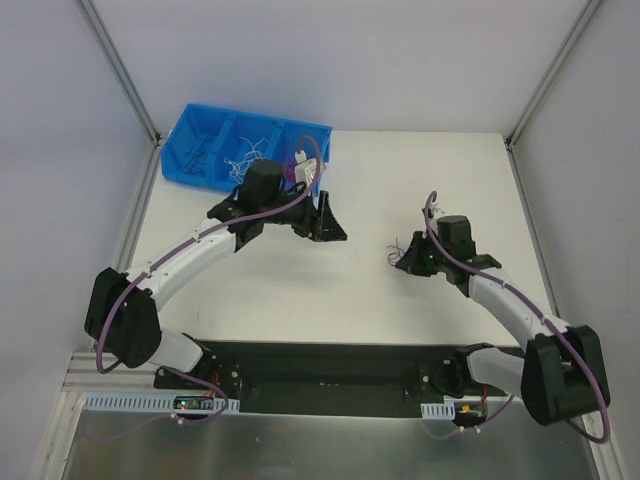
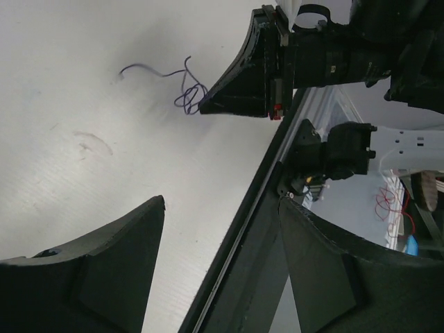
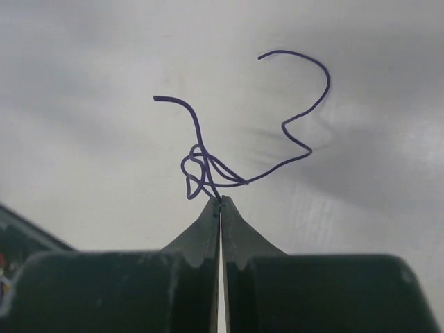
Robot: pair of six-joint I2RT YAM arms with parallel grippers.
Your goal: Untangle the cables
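Two black-and-white robot arms reach over a white table [image 1: 350, 300], each ending in one two-finger gripper. The right gripper [image 3: 220, 201] has its fingers pressed flat together, pinching one thin purple cable [image 3: 208, 170] right at the fingertips. From that pinch the cable rises ahead of the fingers into a small knot of loops. Two free ends curl away from the knot, one up to the left and a longer one arching up to the right; whether this is one strand or more cannot be told. The cable is held up above the tabletop just beyond the fingertips. The left gripper [image 1: 325, 225] is well apart from the right one, off to its left, with its two fingers spread wide and nothing between them. Beyond the left gripper and to its left sits one blue bin [image 1: 200, 125] with three compartments. The left compartment holds a bunch of dark wires [image 1: 205, 150] and the middle one holds white wires [image 1: 243, 160]. The left arm's wrist hangs over the bin's near right corner and hides most of the third compartment. One thick purple hose [image 1: 190, 240] runs along each arm.
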